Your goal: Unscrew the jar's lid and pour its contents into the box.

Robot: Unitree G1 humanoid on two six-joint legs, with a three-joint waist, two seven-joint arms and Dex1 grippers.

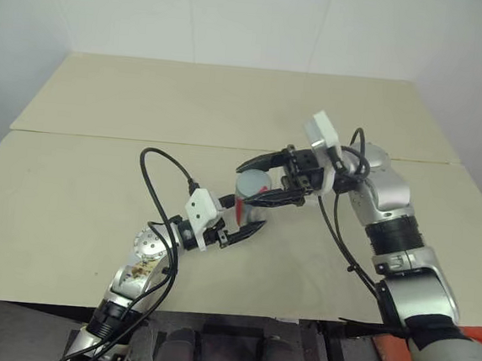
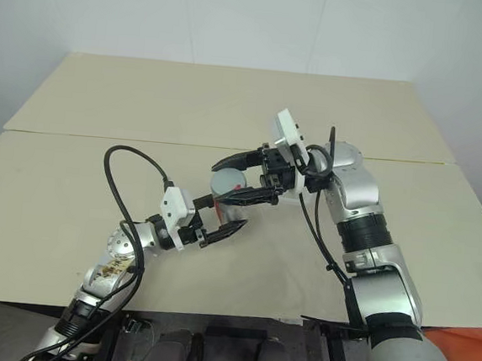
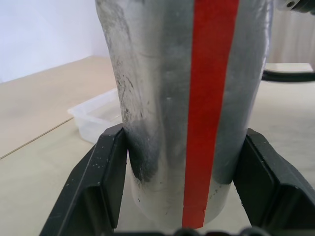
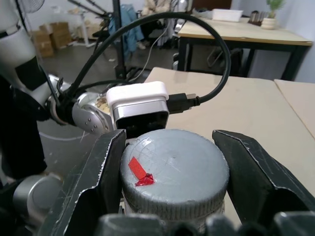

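1. The left gripper (image 1: 239, 223) is closed on the lower part of the jar (image 1: 246, 199); in the left wrist view its two black fingers (image 3: 98, 182) press against both sides of the jar's body.
2. The right gripper (image 1: 262, 178) comes from the right side and is closed around the lid (image 4: 174, 169); in the right wrist view its fingers (image 4: 93, 187) touch the lid on both sides.
3. The jar stands upright between the two grippers, held above the table (image 1: 73, 174), near the middle of it.
4. A red stripe (image 3: 209, 108) runs vertically down the jar's side.
5. The lid is still on the jar; it is grey and has a small red patch (image 4: 140, 172) on top.
6. The box (image 3: 96, 118) is on the table behind the jar, apart from it; it is transparent with low walls.
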